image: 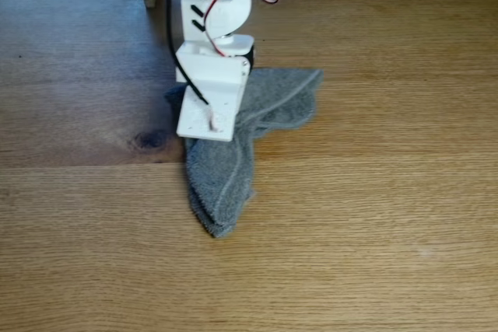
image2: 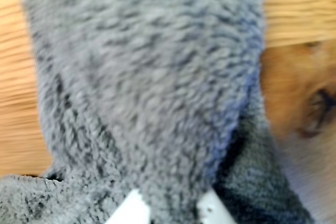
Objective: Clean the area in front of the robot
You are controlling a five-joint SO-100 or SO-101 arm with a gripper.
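White plastic robot arm [image: 214, 29] bent low over broad light-brown oak desk [image: 373, 215]. Flat-plated gripper [image2: 170, 208] clamped on folded grey terry cloth [image: 222, 180], fabric bunched between white tips. Cloth trails toward near edge, right of dark knot [image: 149, 140], likely dragged as wiping pad.

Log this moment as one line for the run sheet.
hand: over cloth, fingertips either side of a fold | cloth: grey, bunched, flat on table | table: oak, dark knot left of cloth in fixed view
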